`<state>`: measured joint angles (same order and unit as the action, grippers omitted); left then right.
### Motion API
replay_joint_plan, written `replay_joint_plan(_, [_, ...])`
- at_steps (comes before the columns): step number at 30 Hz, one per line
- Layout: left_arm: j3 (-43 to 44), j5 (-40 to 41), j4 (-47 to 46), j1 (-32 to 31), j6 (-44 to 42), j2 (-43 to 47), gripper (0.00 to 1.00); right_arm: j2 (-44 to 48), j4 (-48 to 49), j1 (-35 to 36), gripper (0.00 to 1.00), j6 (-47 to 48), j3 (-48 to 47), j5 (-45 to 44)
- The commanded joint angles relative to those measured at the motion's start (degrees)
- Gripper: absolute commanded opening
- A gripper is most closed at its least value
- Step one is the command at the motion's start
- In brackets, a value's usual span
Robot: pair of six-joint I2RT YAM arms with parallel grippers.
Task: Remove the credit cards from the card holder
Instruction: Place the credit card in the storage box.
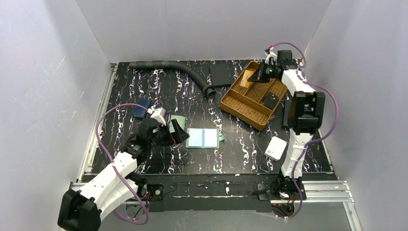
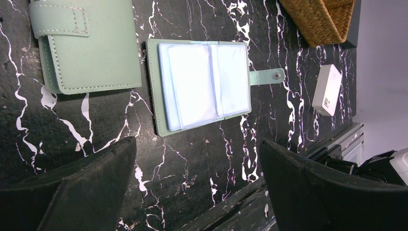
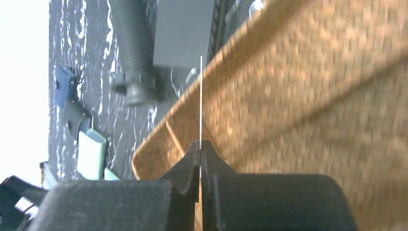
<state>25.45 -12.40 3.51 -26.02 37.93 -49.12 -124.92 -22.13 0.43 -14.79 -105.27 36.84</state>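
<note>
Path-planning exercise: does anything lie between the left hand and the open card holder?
Nothing visible does. Only bare table lies between the open left hand and the open card holder; the closed holder sits aside.

card holder (image 2: 202,84): sage-green, open flat | black card (image 1: 271,100): in basket (image 1: 239,108) | thin card (image 3: 200,96): edge-on, pinched
</note>
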Motion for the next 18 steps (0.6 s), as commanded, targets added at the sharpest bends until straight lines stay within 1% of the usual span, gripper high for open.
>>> replay_joint_plan(1, [-0.14, 0.26, -1.49, 0.26, 0.07, 0.91, 0.98, 13.75, 4.85, -6.50, 0.02, 1.73, 11.83, 4.11])
replay_joint_plan(9, [-1.18, -0.03, -2.13, 0.36, 0.49, 2.22, 0.98, 17.52, 6.09, -8.45, 0.02, 1.50, 17.84, 0.55])
replay_joint_plan(18, [-2.36, -0.35, -2.57, 0.36, 1.34, 3.46, 0.98, 13.80, 7.58, -8.36, 0.03, -2.89, 19.06, 0.36])
